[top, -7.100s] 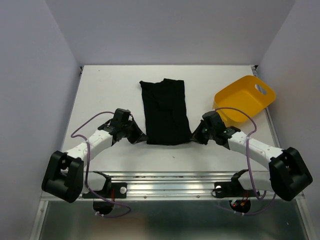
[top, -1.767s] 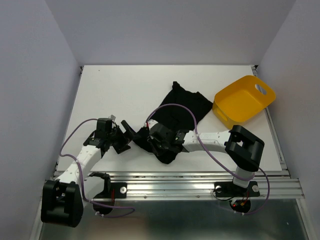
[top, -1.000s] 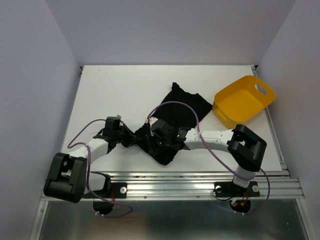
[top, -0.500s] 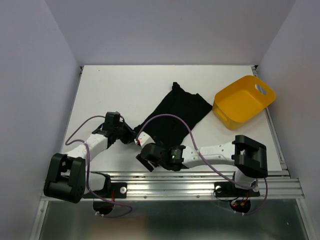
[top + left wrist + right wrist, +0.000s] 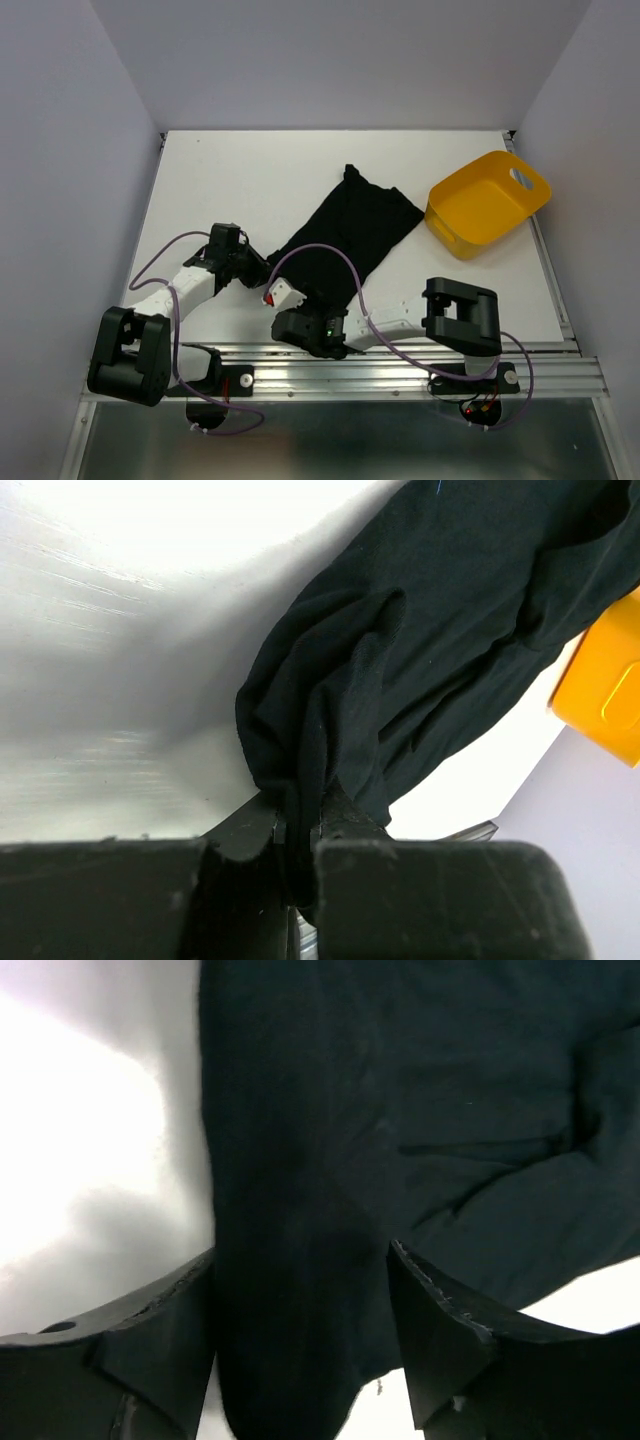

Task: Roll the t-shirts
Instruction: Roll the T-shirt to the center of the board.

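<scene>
1. White tabletop (image 5: 230,180) under bare pale walls. One black t-shirt (image 5: 355,225) lies on it as a slanted band. Its low end sits close to the near edge, a little left of the middle, and its far end reaches toward the right edge, just beside the yellow tub (image 5: 485,200)
2. The step in hand, as I judge it, is getting the cloth straightened and squared before any rolling. No roll is started, and the band looks rumpled rather than flat
3. My left gripper (image 5: 297,825) is clenched on a bunched fold at the shirt's near-left corner. Cloth wells up out of the pinch and runs off toward the tub
4. My right gripper (image 5: 300,1260) is spread wide and grasps nothing. It hangs close over the shirt's near end, by the near edge, with dark cloth filling the gap between its fingers. I cannot tell whether the tips touch the cloth
5. For the next move, I reckon the right gripper must close on the other near corner, well apart from the left pinch. Then both can draw that end taut along the near edge, and only after that roll toward the far edge
6. The risk I see is the floppy cloth: it would be easy to catch a single layer, or to drag the whole shirt instead of tightening it
</scene>
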Robot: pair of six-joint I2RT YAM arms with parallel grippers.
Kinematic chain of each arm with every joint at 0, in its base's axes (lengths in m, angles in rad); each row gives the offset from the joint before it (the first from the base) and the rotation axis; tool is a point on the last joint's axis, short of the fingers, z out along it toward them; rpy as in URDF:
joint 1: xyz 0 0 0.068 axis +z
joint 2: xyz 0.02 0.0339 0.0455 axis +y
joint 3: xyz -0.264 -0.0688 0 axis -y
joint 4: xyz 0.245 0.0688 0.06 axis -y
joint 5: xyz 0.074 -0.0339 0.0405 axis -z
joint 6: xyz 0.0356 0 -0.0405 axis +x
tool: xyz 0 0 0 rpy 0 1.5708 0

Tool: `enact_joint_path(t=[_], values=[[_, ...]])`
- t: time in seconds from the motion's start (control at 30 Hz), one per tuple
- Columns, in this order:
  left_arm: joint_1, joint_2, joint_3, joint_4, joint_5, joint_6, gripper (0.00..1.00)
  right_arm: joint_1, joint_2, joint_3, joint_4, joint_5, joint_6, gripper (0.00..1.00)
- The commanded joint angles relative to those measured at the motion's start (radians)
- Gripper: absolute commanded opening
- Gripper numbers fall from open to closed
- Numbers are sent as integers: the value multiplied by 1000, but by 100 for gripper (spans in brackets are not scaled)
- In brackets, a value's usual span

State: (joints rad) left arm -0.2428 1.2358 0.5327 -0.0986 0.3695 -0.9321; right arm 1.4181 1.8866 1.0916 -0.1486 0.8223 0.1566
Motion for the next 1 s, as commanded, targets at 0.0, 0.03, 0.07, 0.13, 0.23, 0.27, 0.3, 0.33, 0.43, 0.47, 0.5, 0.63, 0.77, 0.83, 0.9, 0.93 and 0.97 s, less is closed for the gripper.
enact_joint_path(t=[0.0, 0.03, 0.07, 0.13, 0.23, 0.27, 0.3, 0.33, 0.43, 0.47, 0.5, 0.63, 0.77, 0.83, 0.9, 0.93, 0.97], values=[[-4, -10, 36, -12, -3, 12, 0, 10, 20, -9, 118, 155, -17, 62], [-4, -7, 36, -13, -6, 13, 0, 10, 20, -13, 121, 162, -11, 60], [-4, -6, 38, -15, -7, 15, 0, 10, 20, -19, 124, 173, -8, 59], [-4, -2, 38, -15, -9, 19, 0, 10, 11, -44, 126, 178, 3, 58], [-4, -1, 39, -15, -9, 21, 0, 10, 5, -71, 126, 178, 21, 47], [-4, -1, 39, -13, -10, 19, 0, 10, 2, -76, 127, 176, 32, 41], [-4, -1, 42, -15, -11, 21, 0, 10, -1, -79, 127, 167, 38, 28], [-4, -1, 44, -15, -12, 24, 0, 10, -7, -82, 130, 163, 41, 21], [-4, -13, 49, -15, -15, 29, 0, 10, -18, -81, 132, 126, 46, 4], [-4, -22, 50, -15, -18, 33, 0, 10, -35, -85, 138, 109, 46, 1], [-4, -28, 55, -15, -18, 38, 2, 10, -43, -88, 136, 78, 52, 1], [-4, -48, 76, -32, -32, 58, 45, -25, -101, -116, 136, -37, 101, 1], [-4, -64, 118, -67, -53, 88, 61, -71, -162, -137, 138, -182, 136, 1], [-4, -67, 147, -88, -70, 105, 66, -96, -193, -142, 136, -241, 144, 1], [-4, -65, 165, -101, -73, 118, 68, -129, -208, -144, 138, -293, 161, 1], [-4, -65, 182, -107, -75, 122, 71, -140, -213, -145, 138, -345, 167, 1], [-4, -65, 191, -116, -73, 136, 72, -163, -224, -145, 136, -395, 176, 1]])
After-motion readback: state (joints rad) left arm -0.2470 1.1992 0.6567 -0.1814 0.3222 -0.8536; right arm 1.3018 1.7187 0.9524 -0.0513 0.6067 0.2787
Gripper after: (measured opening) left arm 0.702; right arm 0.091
